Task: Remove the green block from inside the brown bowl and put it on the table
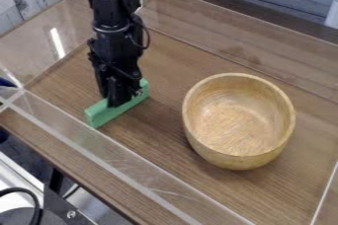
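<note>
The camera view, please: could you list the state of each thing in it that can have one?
green block: out of the bowl, lying on the table, between the gripper's fingers.
brown bowl: upright, empty, apart from the block.
gripper: pointing straight down, shut on the green block.
table: carries the block and the bowl.

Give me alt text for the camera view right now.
A black gripper points straight down, shut on the green block, which lies on the wooden table. The brown bowl sits empty to its right, apart from it.
</note>
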You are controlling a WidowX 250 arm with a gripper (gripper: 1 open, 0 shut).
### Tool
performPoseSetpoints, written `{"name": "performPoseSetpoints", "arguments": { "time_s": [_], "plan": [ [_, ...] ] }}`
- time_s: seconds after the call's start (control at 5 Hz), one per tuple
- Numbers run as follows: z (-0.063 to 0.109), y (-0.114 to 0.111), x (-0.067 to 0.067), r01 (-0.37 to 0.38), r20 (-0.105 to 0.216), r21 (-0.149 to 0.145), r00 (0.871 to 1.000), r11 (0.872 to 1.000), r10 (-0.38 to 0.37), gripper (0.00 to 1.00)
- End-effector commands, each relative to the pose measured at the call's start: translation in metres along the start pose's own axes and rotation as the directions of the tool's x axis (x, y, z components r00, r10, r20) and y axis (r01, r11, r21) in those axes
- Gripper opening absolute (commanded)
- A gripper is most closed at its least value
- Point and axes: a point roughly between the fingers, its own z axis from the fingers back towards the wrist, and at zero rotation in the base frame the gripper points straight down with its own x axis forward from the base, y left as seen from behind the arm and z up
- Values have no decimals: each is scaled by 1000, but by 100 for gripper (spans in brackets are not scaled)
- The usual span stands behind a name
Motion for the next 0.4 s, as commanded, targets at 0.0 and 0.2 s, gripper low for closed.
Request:
{"name": "performPoseSetpoints", "arguments": {
  "time_s": [0.0, 0.2],
  "plan": [
    [4, 9, 3, -22, 20, 19, 1000, 1000, 21, 0],
    [6, 10, 5, -27, 24, 16, 999, 1000, 27, 0]
  ]
}}
